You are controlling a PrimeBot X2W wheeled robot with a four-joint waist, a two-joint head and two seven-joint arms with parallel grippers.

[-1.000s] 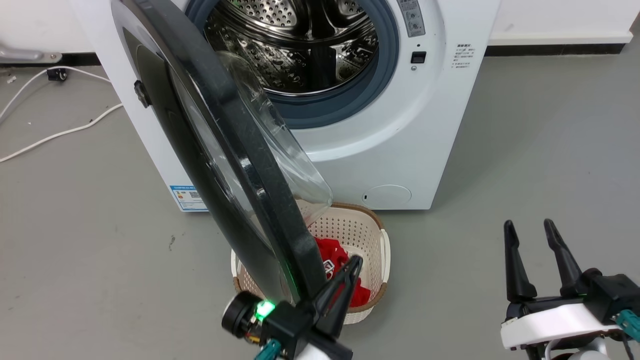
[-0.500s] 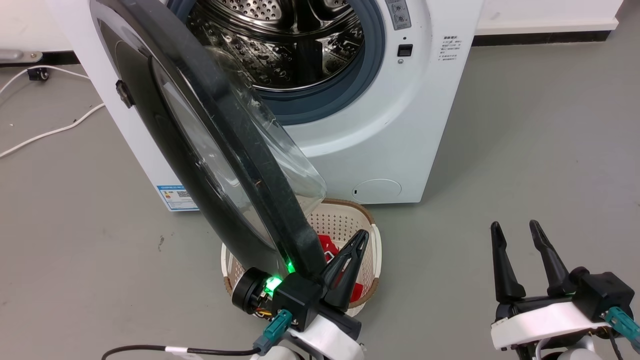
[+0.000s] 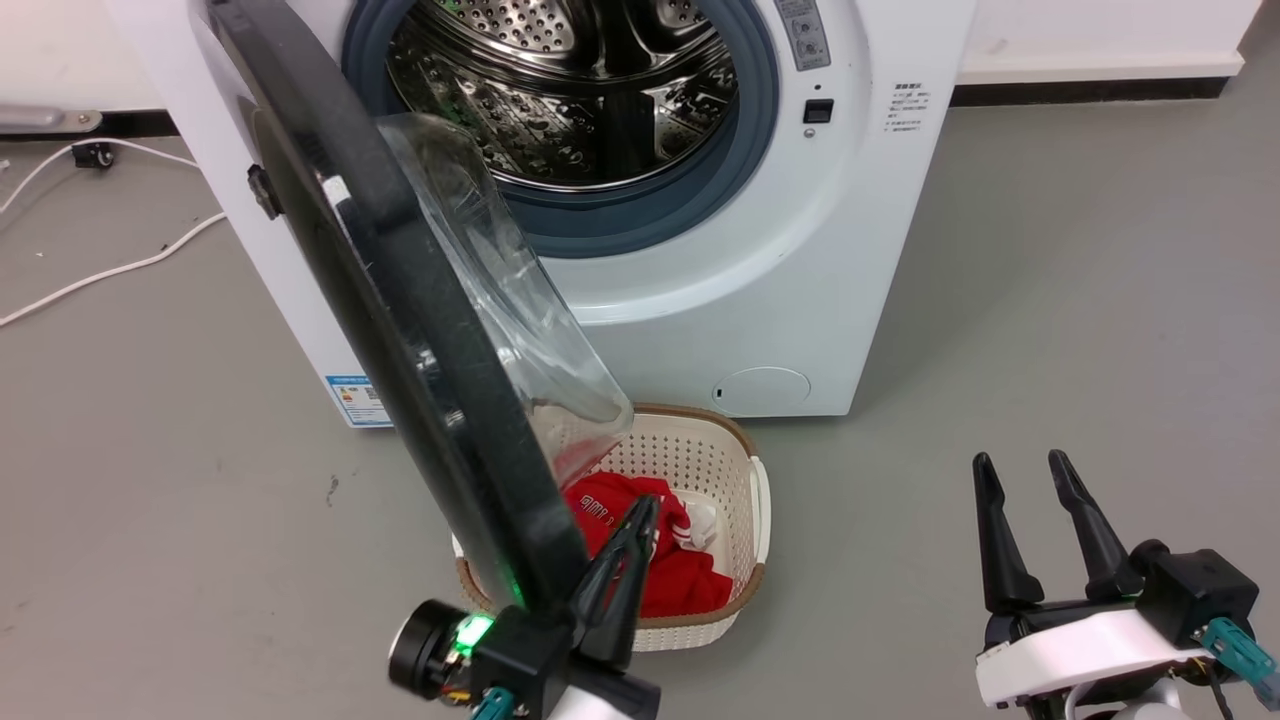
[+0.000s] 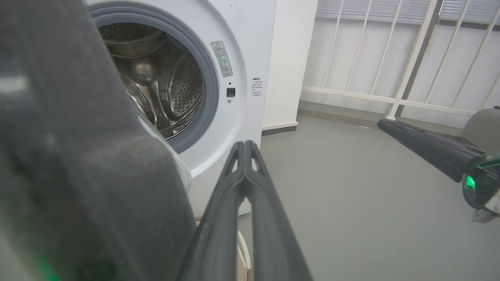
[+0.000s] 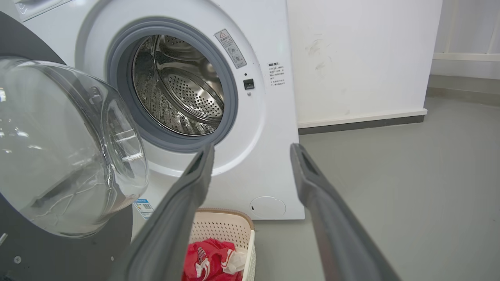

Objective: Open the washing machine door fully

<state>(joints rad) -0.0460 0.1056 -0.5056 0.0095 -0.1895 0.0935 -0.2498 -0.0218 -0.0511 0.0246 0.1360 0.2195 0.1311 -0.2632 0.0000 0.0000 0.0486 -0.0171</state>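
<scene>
Checking the washing machine door (image 3: 430,330): it stood roughly half open, free edge at 6 o'clock above the basket (image 3: 745,480). My left hand (image 3: 645,510) was clenched empty against its rim; right hand (image 3: 1018,460) released at 4 o'clock. With no grip, I judged it could slide off.

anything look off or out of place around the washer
Nothing damaged or spilled. The one odd spot: the laundry basket with red clothes sits on the floor right beneath the open washing machine door, whose glass bowl overhangs it.
</scene>
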